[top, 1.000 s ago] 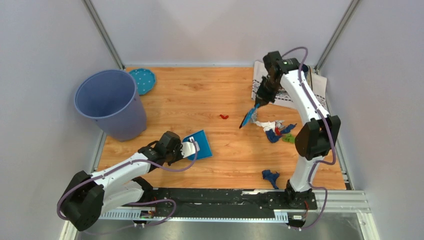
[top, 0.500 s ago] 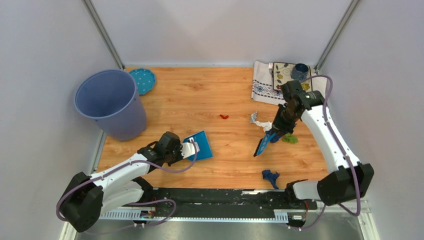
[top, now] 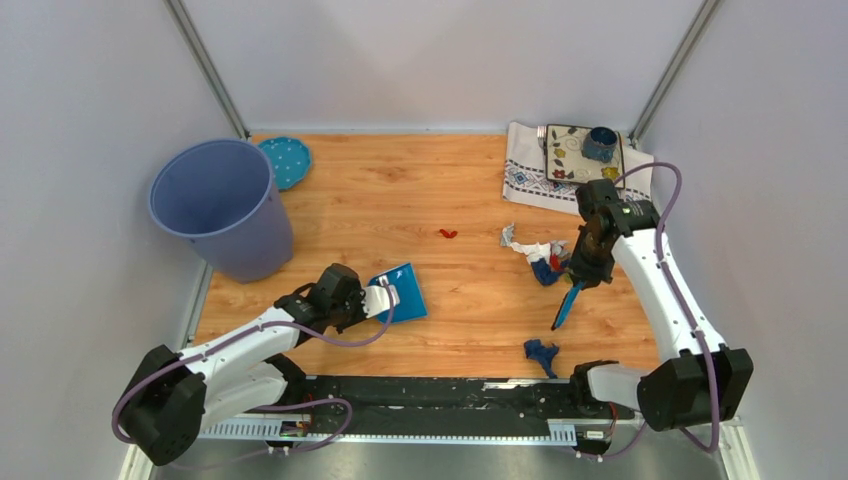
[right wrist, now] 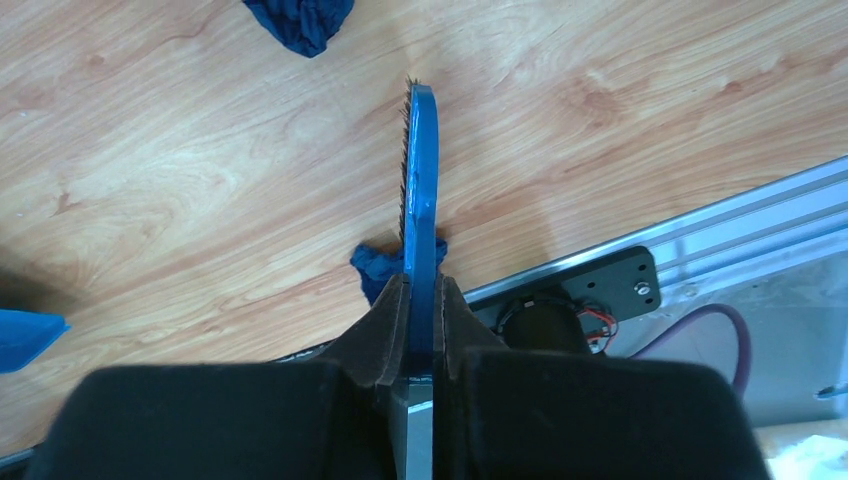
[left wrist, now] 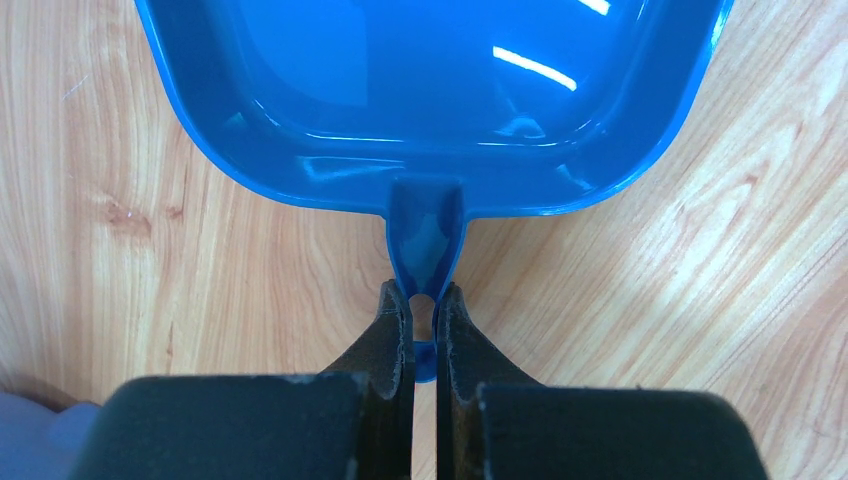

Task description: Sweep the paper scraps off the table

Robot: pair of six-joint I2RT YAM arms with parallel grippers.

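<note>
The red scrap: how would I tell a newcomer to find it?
Start at the big blue bin at the table's far left, then look right across the wood toward its middle. The red scrap lies there alone, tiny and bright red, well apart from the mixed pile of scraps farther right.

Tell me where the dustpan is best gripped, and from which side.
Grip the short handle, coming from behind, in line with it. The dustpan lies flat on the table; only this narrow tab suits a pinch, as the left gripper shows.
</note>
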